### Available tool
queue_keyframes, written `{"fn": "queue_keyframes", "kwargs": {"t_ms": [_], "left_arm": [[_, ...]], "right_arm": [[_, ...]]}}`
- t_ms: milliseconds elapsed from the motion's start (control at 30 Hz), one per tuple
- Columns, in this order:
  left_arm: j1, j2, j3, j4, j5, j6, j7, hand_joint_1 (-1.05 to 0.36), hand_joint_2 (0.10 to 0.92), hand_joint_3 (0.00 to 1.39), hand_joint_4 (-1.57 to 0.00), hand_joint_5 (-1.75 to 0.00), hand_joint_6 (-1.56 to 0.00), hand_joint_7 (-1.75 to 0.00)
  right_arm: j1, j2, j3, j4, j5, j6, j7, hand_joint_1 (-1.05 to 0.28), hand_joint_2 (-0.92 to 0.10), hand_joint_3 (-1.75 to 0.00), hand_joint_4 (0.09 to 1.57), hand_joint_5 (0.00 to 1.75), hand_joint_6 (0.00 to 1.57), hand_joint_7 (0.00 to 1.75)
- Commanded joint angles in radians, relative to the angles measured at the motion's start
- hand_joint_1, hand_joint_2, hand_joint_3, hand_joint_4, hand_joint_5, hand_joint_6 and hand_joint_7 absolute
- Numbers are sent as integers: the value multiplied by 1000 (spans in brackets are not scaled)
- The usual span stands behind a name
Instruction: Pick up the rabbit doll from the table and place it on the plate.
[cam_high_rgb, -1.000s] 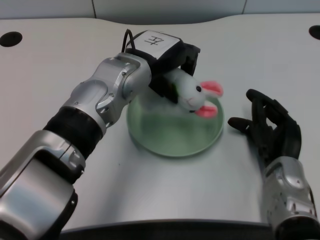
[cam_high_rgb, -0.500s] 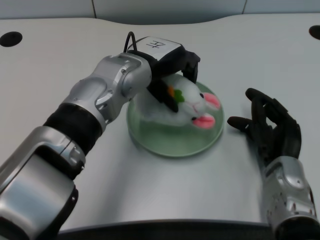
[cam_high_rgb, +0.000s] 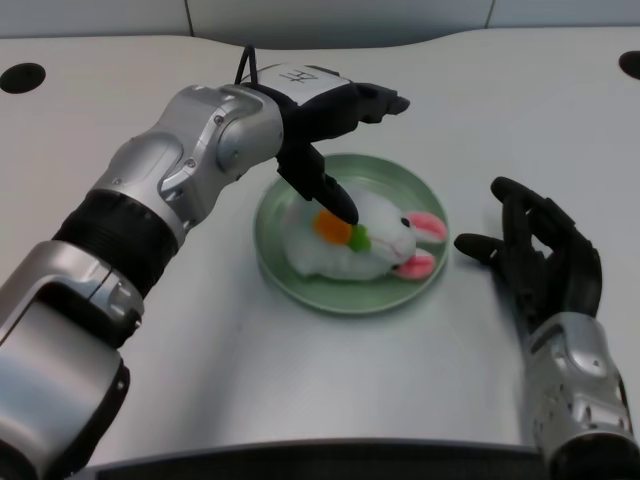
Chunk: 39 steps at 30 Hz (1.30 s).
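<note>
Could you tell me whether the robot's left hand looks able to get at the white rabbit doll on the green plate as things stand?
Probably yes: the black left hand hovers open right above the white plush rabbit doll, which lies uncovered on the round green plate, and nothing sits between them.

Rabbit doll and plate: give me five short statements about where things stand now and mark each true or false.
1. The rabbit doll lies on the green plate. True.
2. The left hand grips the doll. False: its fingers are spread and the doll lies free; whether one fingertip touches it cannot be told.
3. The doll carries an orange carrot. True.
4. The doll's pink ears point toward the robot's left arm. False: they point toward the right hand.
5. The plate sits on a white table. True.
</note>
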Motion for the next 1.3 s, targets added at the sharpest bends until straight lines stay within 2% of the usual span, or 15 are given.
{"fn": "queue_keyframes", "kwargs": {"t_ms": [33,200,333,433,467,500,567,600,700,800,1000,1100,1167,1200,1300], "left_arm": [[-4,44,45,-49,-32,10,-13,-1036,921,139,0,0,-34,-22],[31,115,106,-91,-72,38,-42,-998,921,129,-13,-8,-55,-33],[86,172,174,-113,-143,56,-76,-1000,921,129,-1,-1,-51,-28],[119,191,207,-131,-182,61,-81,-991,921,116,-16,-8,-60,-30],[147,203,229,-135,-204,42,-66,-983,921,111,-29,-15,-67,-33],[182,214,260,-135,-239,12,-51,-968,921,106,-52,-27,-81,-38],[234,228,305,-136,-292,-28,-36,-934,921,111,-88,-47,-98,-42],[267,219,340,-142,-338,-39,-30,-914,921,125,-103,-56,-108,-45],[345,187,427,-160,-463,-59,-23,-834,921,277,-158,-91,-149,-47],[424,147,504,-227,-584,0,-28,-821,921,419,-183,-120,-172,-43],[601,75,601,-401,-728,93,6,-709,921,464,-349,-216,-273,-68],[684,37,633,-488,-794,151,17,-681,921,479,-407,-252,-321,-79],[752,8,651,-547,-854,185,3,-655,921,499,-430,-273,-333,-77],[785,-5,658,-574,-880,201,-4,-652,921,511,-438,-287,-331,-70],[865,-30,674,-645,-938,260,-7,-662,921,522,-447,-312,-330,-59]], "right_arm": [[4,4,-3,3,3,1,-1,-317,-921,-276,719,1026,721,428],[3,4,-5,5,6,0,3,-315,-921,-271,730,1027,733,435],[4,3,2,-3,-4,7,-6,-320,-921,-284,724,1020,719,429],[2,2,3,-3,-6,11,-10,-318,-921,-292,719,1013,711,426],[-1,3,0,-3,0,17,-10,-316,-921,-291,724,1015,715,428],[-3,2,0,-1,-1,20,-13,-313,-921,-289,735,1020,723,432],[-6,0,3,2,-8,22,-21,-311,-921,-288,732,1013,722,430],[-7,-2,5,3,-12,21,-23,-310,-921,-289,727,1010,720,428],[-8,-3,4,9,-7,12,-12,-297,-921,-299,723,1014,719,430],[-11,-4,5,16,-9,12,-15,-304,-921,-293,714,1018,724,436],[-3,3,9,-1,-11,16,-22,-315,-921,-288,732,1026,717,436],[0,4,9,-10,-12,25,-28,-315,-921,-294,726,1023,722,439],[3,2,11,-7,-14,11,-18,-315,-921,-297,722,1024,720,438],[4,2,10,-6,-12,9,-15,-316,-921,-297,719,1025,715,436],[6,0,11,-14,-13,23,-20,-323,-921,-284,708,1022,708,434]]}}
